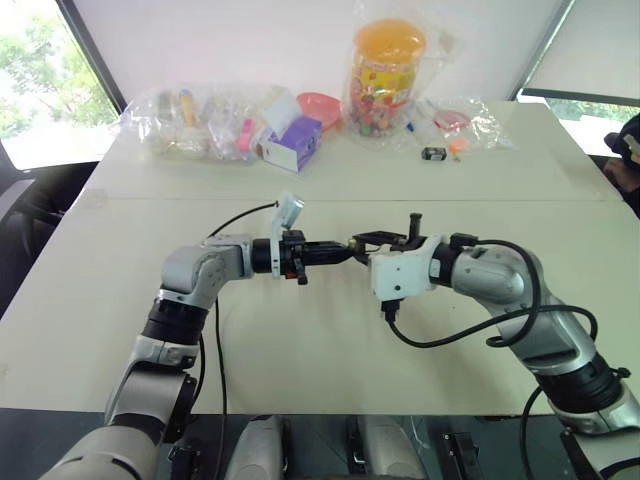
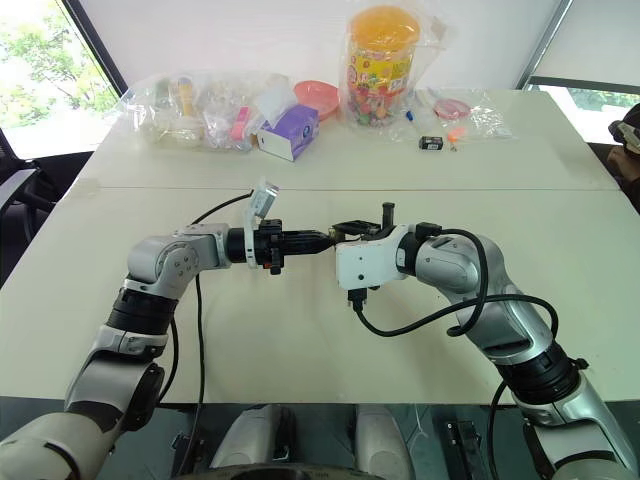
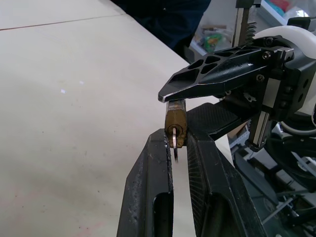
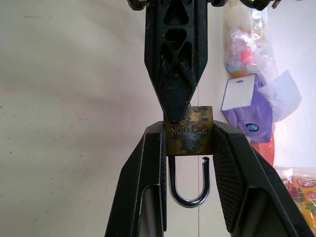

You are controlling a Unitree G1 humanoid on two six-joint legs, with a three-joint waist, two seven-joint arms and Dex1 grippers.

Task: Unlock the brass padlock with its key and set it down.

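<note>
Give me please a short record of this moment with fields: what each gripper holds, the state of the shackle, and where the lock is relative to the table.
right gripper: shut on the brass padlock, fingers on both sides of its body
left gripper: slightly open around the key, which sits in the keyhole
shackle: open, one end free of the body
padlock place: held in the air above the table, between the two grippers
table back edge: clutter of plastic bags, a purple box, a candy jar
</note>
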